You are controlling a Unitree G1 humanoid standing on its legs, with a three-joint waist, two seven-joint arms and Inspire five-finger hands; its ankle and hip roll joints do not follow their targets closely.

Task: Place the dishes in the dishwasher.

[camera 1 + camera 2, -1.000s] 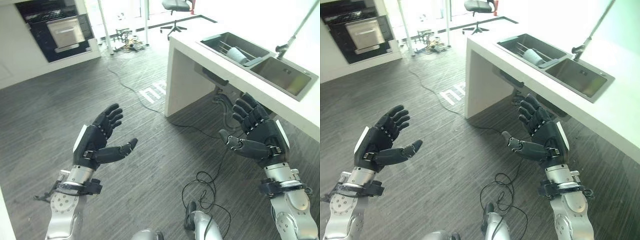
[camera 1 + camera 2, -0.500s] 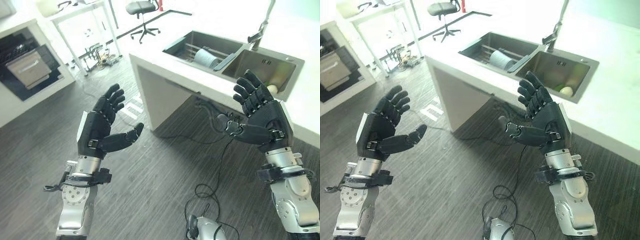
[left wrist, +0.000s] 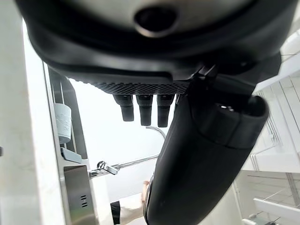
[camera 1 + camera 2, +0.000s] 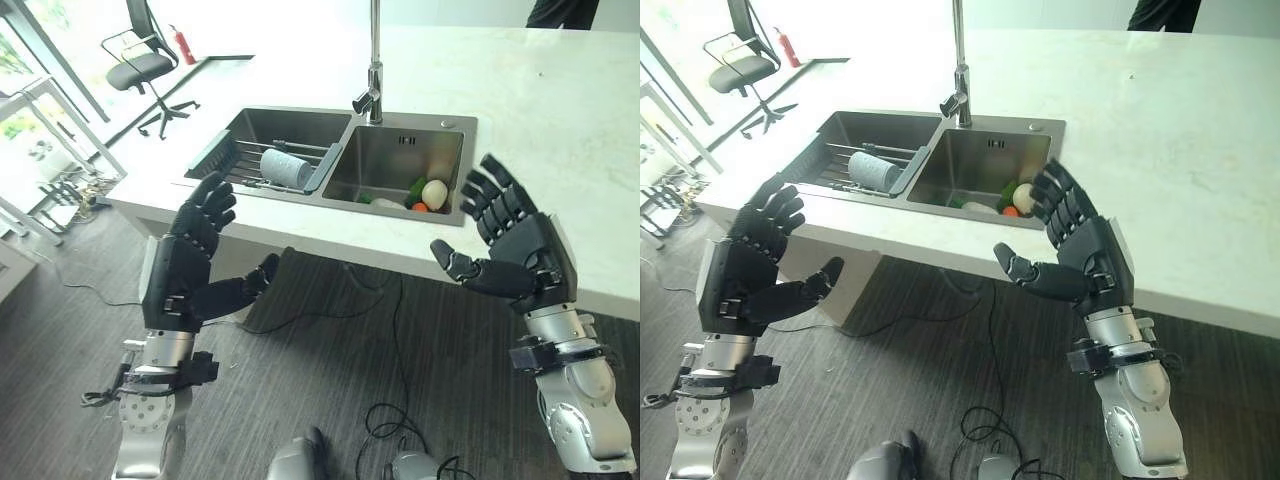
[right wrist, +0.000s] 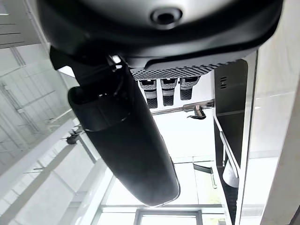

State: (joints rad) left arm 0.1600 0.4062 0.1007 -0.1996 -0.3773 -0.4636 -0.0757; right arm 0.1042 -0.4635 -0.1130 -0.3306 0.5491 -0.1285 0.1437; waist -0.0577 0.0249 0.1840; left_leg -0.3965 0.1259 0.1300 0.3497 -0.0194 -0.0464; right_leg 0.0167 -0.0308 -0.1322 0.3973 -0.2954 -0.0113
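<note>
A pale grey cup (image 4: 285, 168) lies on its side on the wire rack in the left basin of the steel sink (image 4: 250, 125). The right basin holds a white egg-shaped item (image 4: 434, 193), green and orange pieces and a pale dish (image 4: 385, 203). My left hand (image 4: 185, 265) is raised in front of the counter edge below the left basin, open, palm turned inward, holding nothing. My right hand (image 4: 515, 255) is raised over the counter edge beside the right basin, open and empty as well, palm facing the left hand. The left wrist view shows straight fingers (image 3: 145, 108) and the cup (image 3: 62, 123).
A tall faucet (image 4: 372, 80) stands behind the sink's divider. The white counter (image 4: 560, 110) spreads wide to the right. A person (image 4: 560, 12) stands at its far side. An office chair (image 4: 150, 75) and a fire extinguisher (image 4: 183, 45) are far left on the dark floor.
The camera has swung up and towards the counter, so the sink now lies straight ahead. Both hands stay raised, open and empty.
</note>
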